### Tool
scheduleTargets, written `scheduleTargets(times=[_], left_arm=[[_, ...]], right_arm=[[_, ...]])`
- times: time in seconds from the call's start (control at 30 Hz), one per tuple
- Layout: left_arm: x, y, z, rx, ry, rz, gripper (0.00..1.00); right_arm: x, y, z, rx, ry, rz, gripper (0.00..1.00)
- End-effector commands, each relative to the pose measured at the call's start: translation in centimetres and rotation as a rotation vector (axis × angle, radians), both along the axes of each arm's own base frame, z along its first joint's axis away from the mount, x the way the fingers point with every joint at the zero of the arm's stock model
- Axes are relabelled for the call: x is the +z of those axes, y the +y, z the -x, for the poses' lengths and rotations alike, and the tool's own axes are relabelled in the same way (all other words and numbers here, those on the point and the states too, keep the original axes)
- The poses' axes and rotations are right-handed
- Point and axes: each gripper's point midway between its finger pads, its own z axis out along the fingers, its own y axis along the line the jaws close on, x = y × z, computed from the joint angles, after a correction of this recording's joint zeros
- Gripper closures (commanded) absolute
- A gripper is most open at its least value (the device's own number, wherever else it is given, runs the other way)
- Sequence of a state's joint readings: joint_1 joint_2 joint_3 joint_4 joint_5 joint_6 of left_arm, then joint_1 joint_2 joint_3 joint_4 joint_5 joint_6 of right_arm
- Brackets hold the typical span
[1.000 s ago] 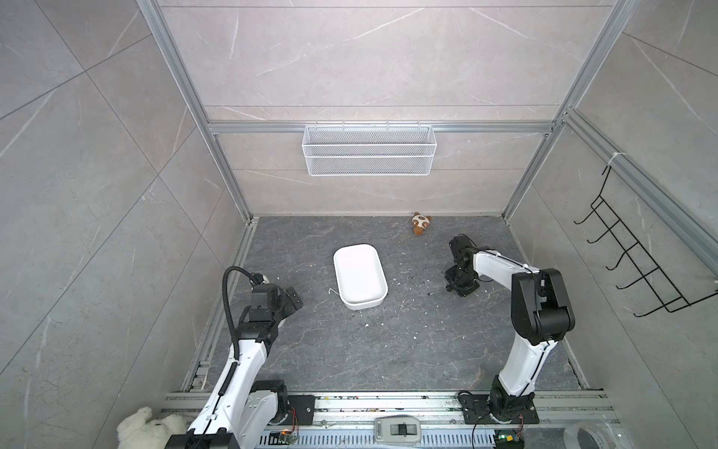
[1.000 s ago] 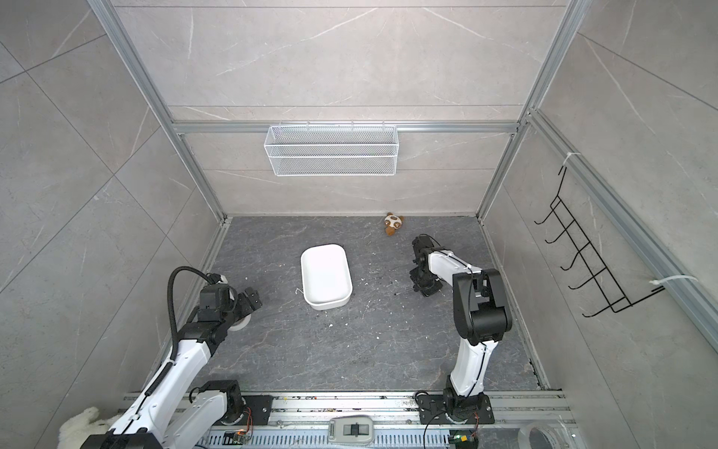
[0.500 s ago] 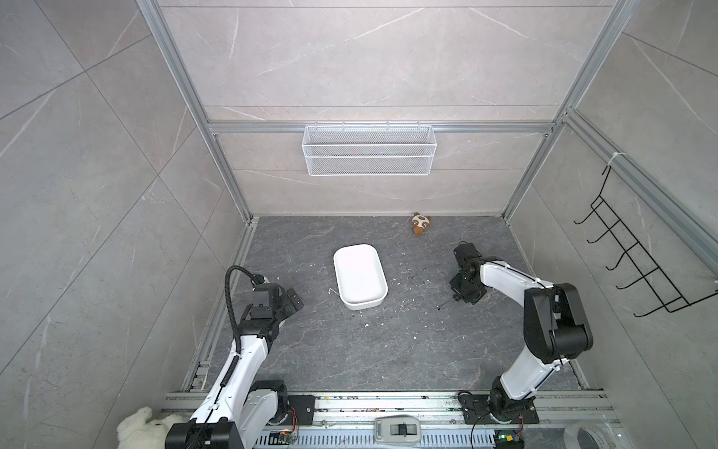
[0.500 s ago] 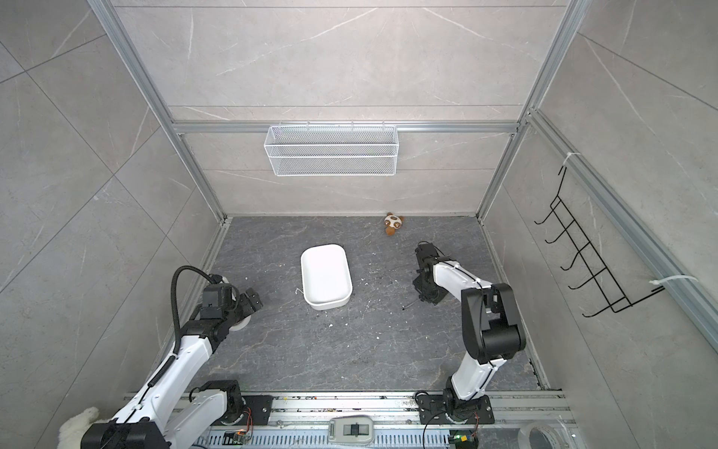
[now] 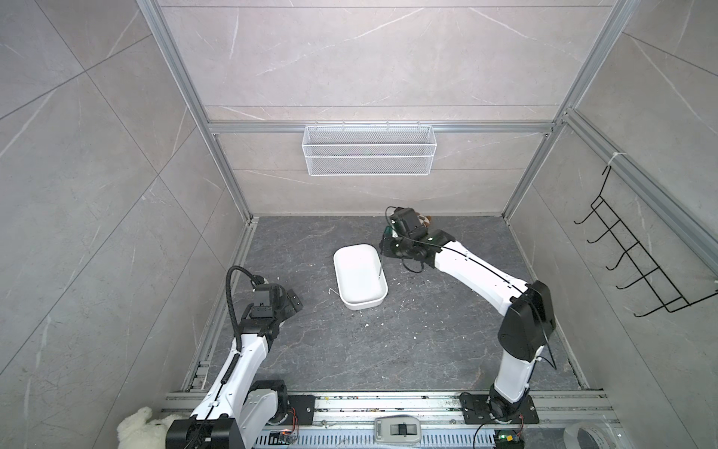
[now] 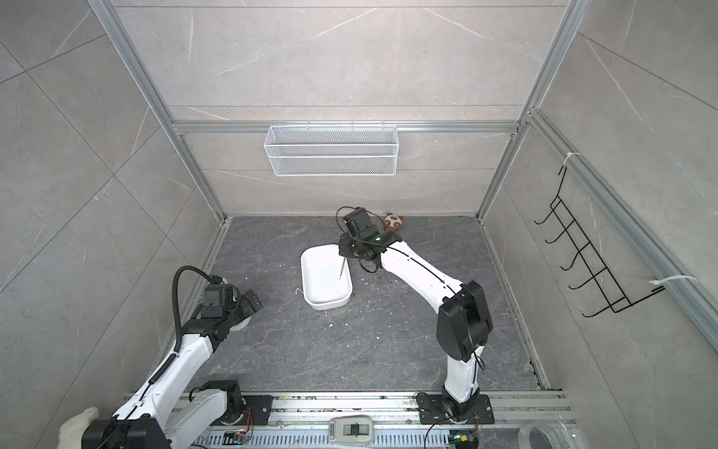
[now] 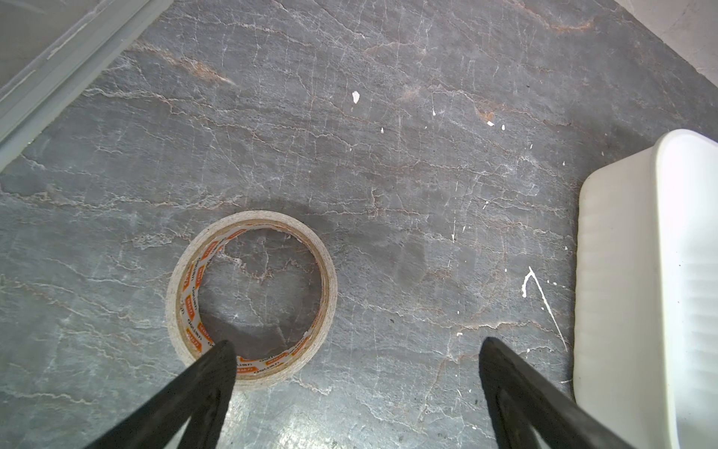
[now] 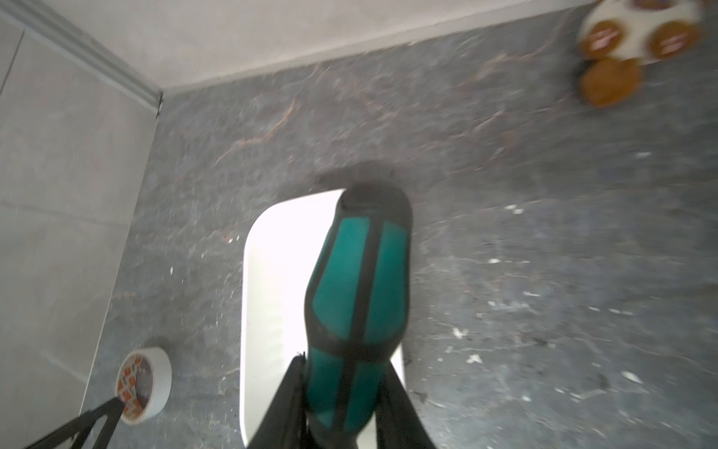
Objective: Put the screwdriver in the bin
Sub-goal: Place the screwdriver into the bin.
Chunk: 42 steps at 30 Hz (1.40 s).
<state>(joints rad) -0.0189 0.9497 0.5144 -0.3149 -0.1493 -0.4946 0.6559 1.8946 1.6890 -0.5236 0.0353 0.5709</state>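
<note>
The right hand [image 8: 344, 373] is holding the screwdriver [image 8: 361, 280] (shaft pointing down) over the bin [image 5: 363, 305]; the left hand [image 7: 355, 346] is hovering, spread wide, above a tape roll [image 7: 175, 299].

I count one screwdriver [image 8: 357, 311], one bin [image 5: 363, 304], one tape roll [image 7: 264, 218], one wire basket [image 5: 368, 159], one hook rack [image 5: 639, 252] and two arms [image 5: 248, 350] [image 5: 474, 272]. Oh, and two plush toys too [image 6: 394, 222] [image 5: 136, 427]: one brown, one white.
</note>
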Motion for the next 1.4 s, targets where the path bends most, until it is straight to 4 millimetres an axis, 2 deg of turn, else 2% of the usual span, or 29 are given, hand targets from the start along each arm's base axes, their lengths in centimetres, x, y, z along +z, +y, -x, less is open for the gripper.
scheduleTargets(times=[0.0,0.13,0.37,0.6,0.87,1.13,1.37], left_arm=[[1.6,0.2,-0.8,0.014,-0.038,0.000,0.00],[1.5,0.1,-0.9,0.013,-0.032,0.000,0.00],[1.5,0.1,-0.8,0.013,-0.033,0.001,0.00],[1.6,0.1,-0.8,0.013,-0.033,0.001,0.00],[1.6,0.3,-0.7,0.019,-0.034,-0.003,0.00],[1.5,0.2,-0.8,0.018,-0.028,-0.002,0.00],[1.4,0.3,-0.8,0.019,-0.025,-0.003,0.00]], right_arm=[[-2.6,2.4,0.8,0.092,0.048,0.020,0.88],[-3.5,3.5,1.5,0.114,0.066,0.025,0.88],[-3.2,3.0,1.9,0.125,0.051,0.055,0.88],[-3.4,3.2,1.2,0.143,0.049,0.091,0.87],[-6.6,5.8,0.8,0.190,0.144,0.085,0.85],[-9.4,8.0,1.4,0.241,0.263,0.085,0.85],[-10.7,8.1,1.8,0.248,0.304,0.116,0.80]])
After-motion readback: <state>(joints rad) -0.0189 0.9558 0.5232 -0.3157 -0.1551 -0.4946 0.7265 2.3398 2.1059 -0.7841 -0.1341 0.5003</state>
